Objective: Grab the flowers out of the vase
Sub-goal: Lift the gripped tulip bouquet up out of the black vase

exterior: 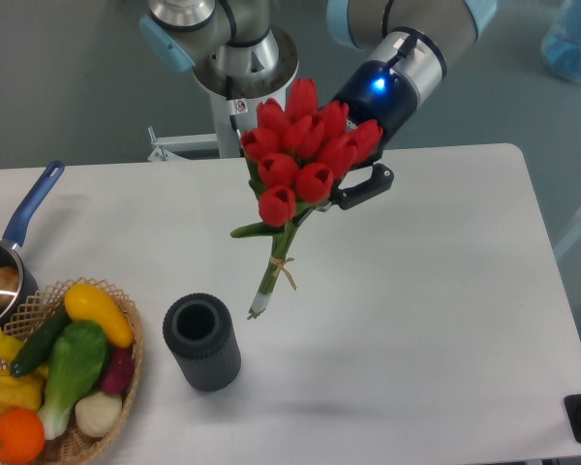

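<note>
The gripper (341,190) grasps the flowers (305,155) just under the buds, stems hanging clear of the vase (202,342), so the pickup looks essentially done.

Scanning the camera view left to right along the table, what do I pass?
Blue-handled pan → wicker basket of vegetables → vase → flowers, clear of the vase → gripper behind the blooms.

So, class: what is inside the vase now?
The vase shows only a dark opening; its bottom is hidden. The flowers hang clear of it in the gripper.
</note>
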You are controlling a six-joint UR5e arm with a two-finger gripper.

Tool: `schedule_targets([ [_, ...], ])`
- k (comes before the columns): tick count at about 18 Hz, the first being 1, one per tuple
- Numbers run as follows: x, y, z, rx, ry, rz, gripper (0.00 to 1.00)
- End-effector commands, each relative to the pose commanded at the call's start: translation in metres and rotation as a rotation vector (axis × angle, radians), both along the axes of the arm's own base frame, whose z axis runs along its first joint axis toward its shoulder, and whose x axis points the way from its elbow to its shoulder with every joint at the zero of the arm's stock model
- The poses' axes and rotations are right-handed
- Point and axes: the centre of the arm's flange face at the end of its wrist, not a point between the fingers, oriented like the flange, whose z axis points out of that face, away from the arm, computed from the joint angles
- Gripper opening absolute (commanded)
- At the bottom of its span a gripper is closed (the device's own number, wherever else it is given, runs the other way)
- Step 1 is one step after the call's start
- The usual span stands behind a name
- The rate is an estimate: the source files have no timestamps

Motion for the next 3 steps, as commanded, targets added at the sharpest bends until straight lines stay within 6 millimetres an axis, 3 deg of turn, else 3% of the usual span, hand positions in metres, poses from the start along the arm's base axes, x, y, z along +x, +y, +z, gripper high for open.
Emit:
schedule_targets([
  [3, -0.0031, -0.0031, 0.0000, 0.000, 0.000, 0.008, 0.39],
])
